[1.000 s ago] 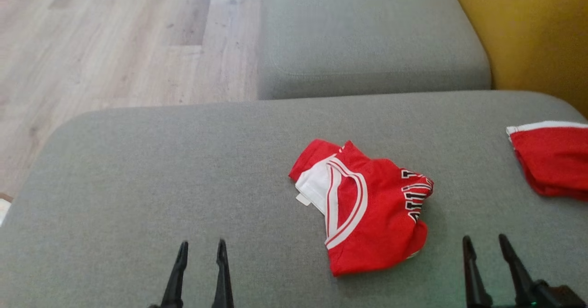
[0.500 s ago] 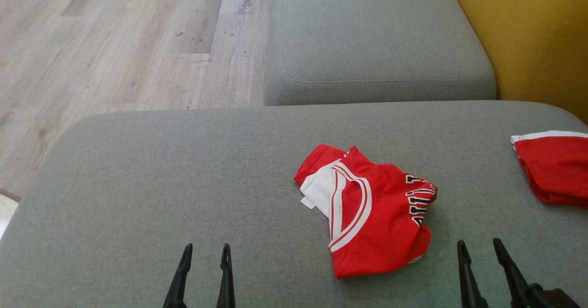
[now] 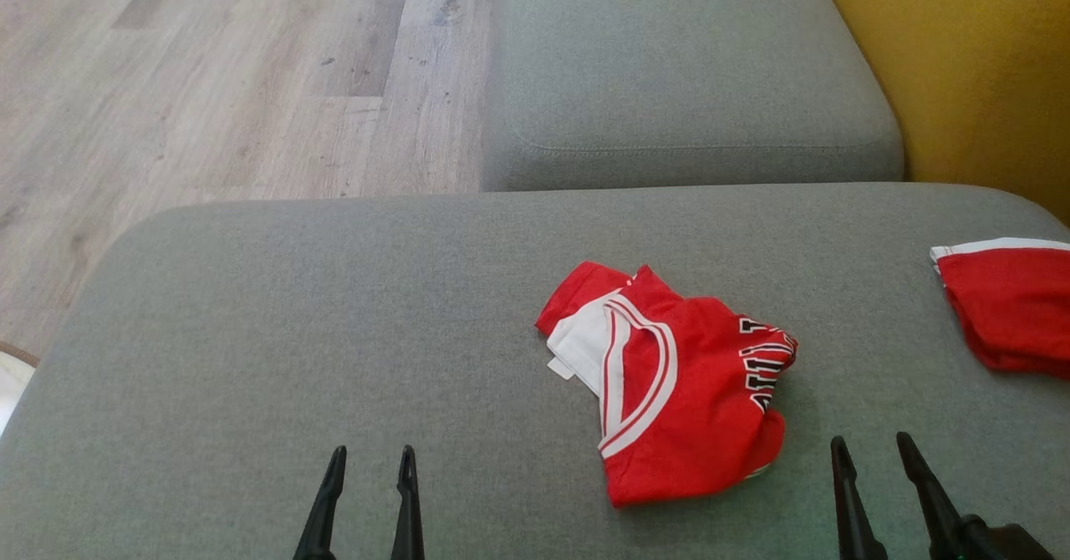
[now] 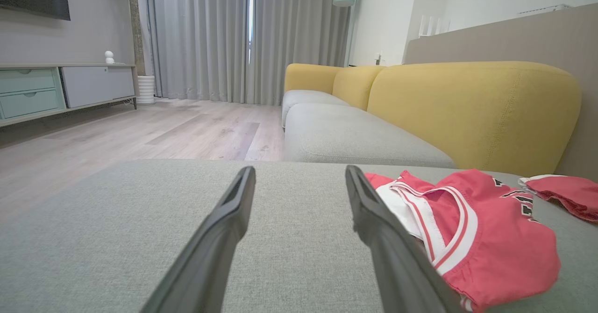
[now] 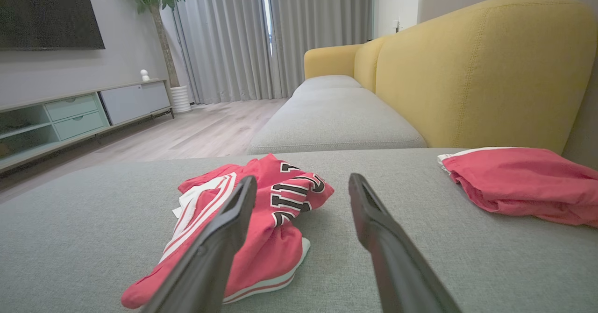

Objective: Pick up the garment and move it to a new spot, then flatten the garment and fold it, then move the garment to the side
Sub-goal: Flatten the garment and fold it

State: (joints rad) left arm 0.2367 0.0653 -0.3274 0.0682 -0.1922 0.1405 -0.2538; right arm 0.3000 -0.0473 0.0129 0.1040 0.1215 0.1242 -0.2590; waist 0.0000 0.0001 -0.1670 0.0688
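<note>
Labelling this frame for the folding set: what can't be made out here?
- Lettering on the jersey: head view, crumpled over itself, unreadable.
- Underside of the jersey: hidden by its own folds, all views.
- The second red garment: head view, cut off by the right edge; type unclear.
- Near edge of the jersey: left wrist view, behind a finger of the left gripper; right wrist view, behind a finger of the right gripper.

Smooth cloth garment (image 3: 669, 393), woven matt cushion (image 3: 334, 334)
</note>
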